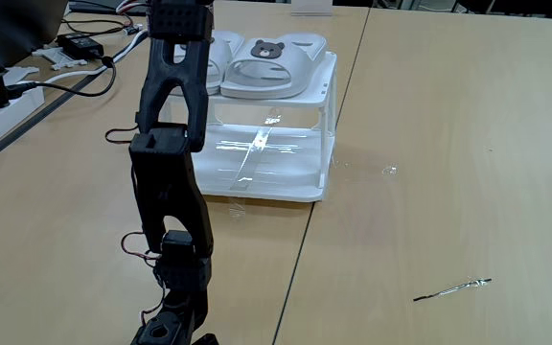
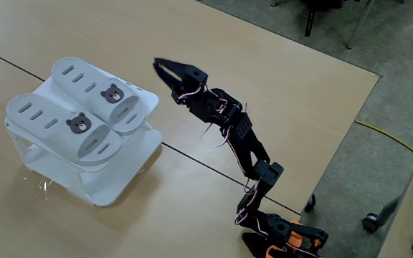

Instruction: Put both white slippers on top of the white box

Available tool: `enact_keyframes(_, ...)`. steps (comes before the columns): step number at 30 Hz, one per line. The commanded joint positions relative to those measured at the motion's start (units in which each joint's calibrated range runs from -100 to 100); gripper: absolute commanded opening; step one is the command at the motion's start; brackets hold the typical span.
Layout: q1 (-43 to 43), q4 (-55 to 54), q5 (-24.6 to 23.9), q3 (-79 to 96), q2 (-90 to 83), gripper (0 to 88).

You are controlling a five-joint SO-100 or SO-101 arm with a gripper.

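Wooden tabletop [image 2: 214, 93] is seen carrying the white box [image 2: 113, 183]; both white slippers [image 2: 92, 111] are laid side by side on its top. Nearby, empty jaws [image 2: 165, 70] are held nearly shut.

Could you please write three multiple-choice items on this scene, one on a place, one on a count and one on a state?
1. Where do the white slippers lie?
A. on the top of the white box
B. on its lower shelf
C. on the table beside it

2. How many slippers show a bear-face badge in the higher fixed view?
A. none
B. one
C. two

3. How are the fingers of the gripper?
A. shut on a slipper
B. nearly shut and holding nothing
C. shut on the rack's post

Answers:
1 A, both rest side by side on the rack's top tier.
2 C, each slipper bears one dark badge.
3 B, the fingers are nearly shut, apart from the rack.
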Motion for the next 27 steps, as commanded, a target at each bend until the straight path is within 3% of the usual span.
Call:
enact_keyframes(1, 0.7, -22.6, 0.4, 7.0, -3.4, 0.8)
enact_keyframes(6, 0.6, -57.2, 0.4, 37.9, -14.2, 0.8)
enact_keyframes(10, 0.6, -73.0, 0.4, 75.0, -38.4, 0.8)
enact_keyframes(14, -0.1, -82.4, 0.4, 101.4, -58.0, 0.8)
enact_keyframes(20, -0.2, -85.2, 0.4, 120.3, -77.4, 0.8)
enact_keyframes(27, -3.0, -116.2, 0.4, 135.2, -86.4, 0.8)
